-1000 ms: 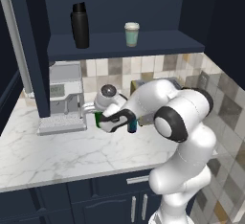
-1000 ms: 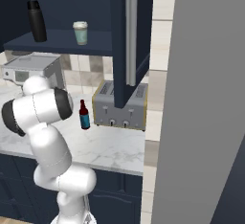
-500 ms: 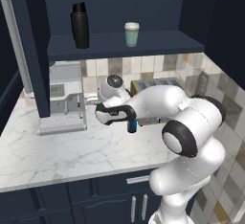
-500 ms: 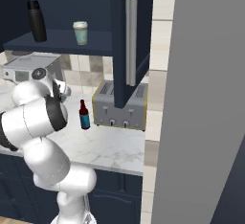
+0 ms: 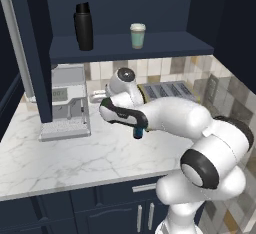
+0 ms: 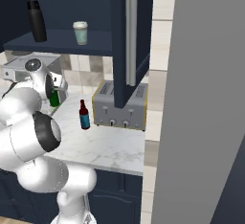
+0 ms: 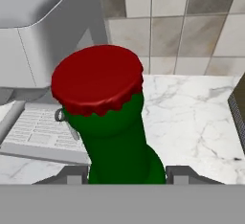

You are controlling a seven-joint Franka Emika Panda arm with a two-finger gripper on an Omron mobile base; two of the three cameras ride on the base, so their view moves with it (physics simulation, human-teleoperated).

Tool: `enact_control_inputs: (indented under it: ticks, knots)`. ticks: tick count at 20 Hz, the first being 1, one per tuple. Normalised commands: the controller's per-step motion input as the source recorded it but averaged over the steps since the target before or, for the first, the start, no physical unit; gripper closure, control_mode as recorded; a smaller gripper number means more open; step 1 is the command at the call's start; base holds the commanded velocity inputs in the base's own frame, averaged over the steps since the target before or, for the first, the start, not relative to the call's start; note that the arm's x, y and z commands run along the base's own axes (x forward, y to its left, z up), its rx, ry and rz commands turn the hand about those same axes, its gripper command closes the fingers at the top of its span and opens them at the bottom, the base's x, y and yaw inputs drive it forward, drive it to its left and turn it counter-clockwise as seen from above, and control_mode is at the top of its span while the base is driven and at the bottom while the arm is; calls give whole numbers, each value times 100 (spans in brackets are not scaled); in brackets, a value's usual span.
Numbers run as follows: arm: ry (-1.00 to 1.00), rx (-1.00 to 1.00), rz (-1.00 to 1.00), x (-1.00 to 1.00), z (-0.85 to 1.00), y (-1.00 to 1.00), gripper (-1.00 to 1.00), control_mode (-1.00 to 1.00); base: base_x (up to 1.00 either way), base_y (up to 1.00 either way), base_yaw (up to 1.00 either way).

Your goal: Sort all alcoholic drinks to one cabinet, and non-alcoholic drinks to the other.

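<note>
In the left base view, centre frame, we see the gripper (image 5: 131, 126) low over the bench (image 5: 60, 153), its load hidden by the arm. In the right base view, left of centre, the green bottle (image 6: 54, 97) shows beside the hand. In the hand view the jaws are clenched on the green bottle's (image 7: 115, 137) body below the red cap (image 7: 97, 78); we judge the glass rigid, slippery and breakable, so the grip belongs there.

Coffee machine (image 5: 67, 103) close left; toaster (image 6: 119, 107) right; counter (image 5: 60, 158) front open
</note>
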Motion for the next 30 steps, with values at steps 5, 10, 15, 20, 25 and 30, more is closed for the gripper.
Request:
enact_control_inputs:
  ticks: [5, 10, 15, 20, 25, 30]
  knots:
    - [0, 0, 0, -63, 31, -1, 100, -100, 0, 0, 0]
    - [0, 0, 0, -66, 23, -14, 100, -100, 0, 0, 0]
    - [0, 0, 0, -60, 37, -19, 100, -100, 0, 0, 0]
    - [0, 0, 0, -54, 51, -13, 100, -100, 0, 0, 0]
    - [0, 0, 0, -48, 46, -19, 100, -100, 0, 0, 0]
    - [0, -2, 0, -36, 46, -30, 100, -100, 0, 0, 0]
